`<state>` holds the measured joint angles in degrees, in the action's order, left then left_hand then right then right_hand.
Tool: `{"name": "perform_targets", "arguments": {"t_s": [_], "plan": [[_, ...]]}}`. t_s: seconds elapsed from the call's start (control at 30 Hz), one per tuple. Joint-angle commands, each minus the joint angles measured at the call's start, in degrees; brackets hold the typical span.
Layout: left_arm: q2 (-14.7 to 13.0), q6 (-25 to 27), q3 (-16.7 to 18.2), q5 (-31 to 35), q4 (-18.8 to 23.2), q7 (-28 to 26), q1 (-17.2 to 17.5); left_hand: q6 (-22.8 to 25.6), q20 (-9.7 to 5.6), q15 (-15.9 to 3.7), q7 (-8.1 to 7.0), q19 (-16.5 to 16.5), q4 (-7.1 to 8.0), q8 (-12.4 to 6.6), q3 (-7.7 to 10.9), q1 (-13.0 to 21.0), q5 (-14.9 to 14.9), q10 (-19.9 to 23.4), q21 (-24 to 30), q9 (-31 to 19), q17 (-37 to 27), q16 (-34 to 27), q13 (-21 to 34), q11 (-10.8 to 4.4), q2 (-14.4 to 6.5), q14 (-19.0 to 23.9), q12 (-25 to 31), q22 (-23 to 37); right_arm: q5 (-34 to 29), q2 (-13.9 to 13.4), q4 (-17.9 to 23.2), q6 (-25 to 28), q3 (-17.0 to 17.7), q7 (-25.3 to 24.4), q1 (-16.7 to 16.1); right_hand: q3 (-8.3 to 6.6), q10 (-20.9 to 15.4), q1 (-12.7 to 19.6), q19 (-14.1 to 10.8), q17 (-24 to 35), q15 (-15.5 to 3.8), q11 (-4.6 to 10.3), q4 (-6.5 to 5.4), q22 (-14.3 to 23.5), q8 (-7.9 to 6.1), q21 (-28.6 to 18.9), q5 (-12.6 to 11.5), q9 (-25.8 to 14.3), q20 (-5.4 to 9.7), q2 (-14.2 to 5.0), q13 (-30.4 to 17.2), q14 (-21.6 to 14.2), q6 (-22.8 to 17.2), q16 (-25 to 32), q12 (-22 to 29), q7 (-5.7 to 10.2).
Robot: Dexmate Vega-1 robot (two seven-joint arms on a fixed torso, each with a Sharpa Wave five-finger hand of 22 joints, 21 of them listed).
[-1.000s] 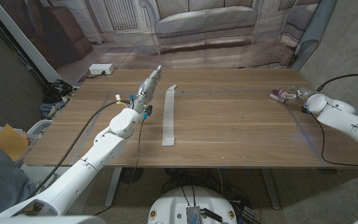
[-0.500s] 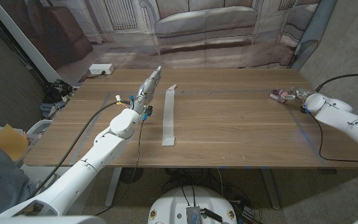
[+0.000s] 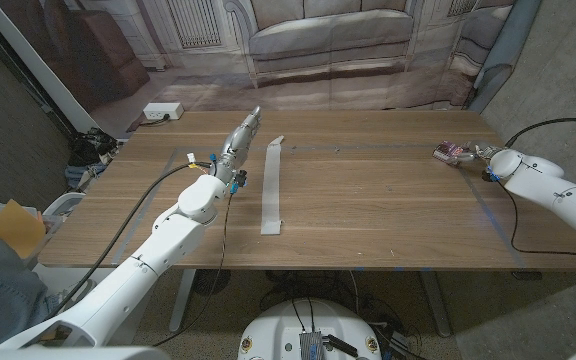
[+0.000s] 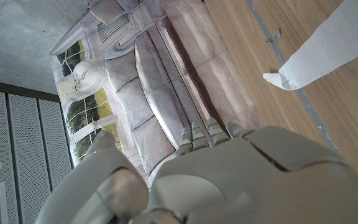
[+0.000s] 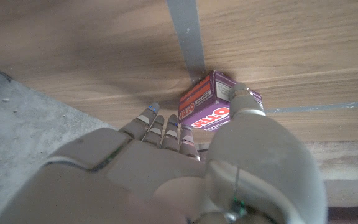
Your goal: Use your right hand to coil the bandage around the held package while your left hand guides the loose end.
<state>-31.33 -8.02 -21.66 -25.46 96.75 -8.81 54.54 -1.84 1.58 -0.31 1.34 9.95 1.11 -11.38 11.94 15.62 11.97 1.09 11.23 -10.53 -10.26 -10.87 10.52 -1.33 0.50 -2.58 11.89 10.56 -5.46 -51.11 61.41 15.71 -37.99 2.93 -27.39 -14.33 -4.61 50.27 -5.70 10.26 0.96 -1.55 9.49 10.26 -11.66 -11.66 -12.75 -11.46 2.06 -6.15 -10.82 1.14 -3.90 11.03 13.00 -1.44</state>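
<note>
Wooden table (image 3: 368, 200): your right hand (image 3: 490, 156) has its thumb touching the purple package (image 3: 450, 152) at the far right edge, grip unclear. Bandage (image 3: 272, 185) lies flat mid-table, just beside your left hand (image 3: 240, 135), whose fingers extend, holding nothing.

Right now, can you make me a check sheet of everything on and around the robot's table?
Surface: wooden table, grey tape lines on it.
Job's things: bandage lying flat in a strip; purple package near the right edge.
Clutter: nothing seen.
Hands: left hand beside the bandage, apart from it; right hand at the package, thumb on it, grip unclear.
Cables: black cables along both arms.
Surroundings: sofa backdrop; white power strip on the table's far left corner.
</note>
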Motion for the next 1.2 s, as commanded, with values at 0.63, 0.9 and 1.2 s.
{"name": "perform_targets", "arguments": {"t_s": [0.63, 0.9, 1.2], "plan": [[0.61, 0.33, -0.14, -0.35, -1.2, 0.26, -0.76, 0.38, 0.67, -0.51, -0.24, 0.8, 0.17, 0.05, -0.23, 0.59, -0.2, 0.14, 0.25, -0.11, -0.21, 0.01, 0.27, -0.84, 0.04, 0.11, -0.18, 0.09, -2.53, 1.01, 1.54, 3.99, -1.34, -4.64, 0.23, -1.29, -23.1, -0.05, -10.38, 0.21, -5.24, 9.48, -1.78, 0.53, -6.27, -2.37, 1.81, -1.51, 1.64, 0.84, -0.71, -18.41, -19.23, 2.12, 7.8, 8.42], [0.58, 0.52, 0.0, -0.36, -1.12, 0.05, -0.79, 0.34, 0.74, -0.45, -0.24, 0.9, 0.17, 0.07, -0.27, 0.64, -0.21, 0.16, 0.25, -0.11, -0.2, 0.03, 0.27, -0.7, -0.02, 0.06, -0.19, 0.09, -2.45, 0.2, 4.63, 4.74, -0.48, -6.31, -1.65, -1.35, -28.42, 0.47, -13.4, 0.17, -6.77, 10.45, -1.58, 0.69, -8.43, -3.08, 2.08, -2.5, 2.22, 0.35, -1.25, -24.13, -24.86, 2.64, 9.94, 10.61], [0.28, 1.78, -0.25, -0.1, -0.75, -0.08, -1.19, 0.4, 0.8, -0.47, -0.22, 1.03, 0.14, 0.05, -0.27, 0.75, -0.21, 0.28, 0.23, -0.11, -0.2, 0.02, 0.27, -0.79, -0.12, 0.1, -0.14, 0.1, -1.01, -1.21, 8.82, 4.5, 1.52, -7.55, -4.69, -1.96, -28.87, 1.29, -13.95, 0.14, -7.22, 10.66, -1.29, 0.73, -8.47, -3.19, 1.85, -2.73, 2.47, -0.29, -1.36, -24.92, -25.01, 2.42, 10.11, 10.54]]}}
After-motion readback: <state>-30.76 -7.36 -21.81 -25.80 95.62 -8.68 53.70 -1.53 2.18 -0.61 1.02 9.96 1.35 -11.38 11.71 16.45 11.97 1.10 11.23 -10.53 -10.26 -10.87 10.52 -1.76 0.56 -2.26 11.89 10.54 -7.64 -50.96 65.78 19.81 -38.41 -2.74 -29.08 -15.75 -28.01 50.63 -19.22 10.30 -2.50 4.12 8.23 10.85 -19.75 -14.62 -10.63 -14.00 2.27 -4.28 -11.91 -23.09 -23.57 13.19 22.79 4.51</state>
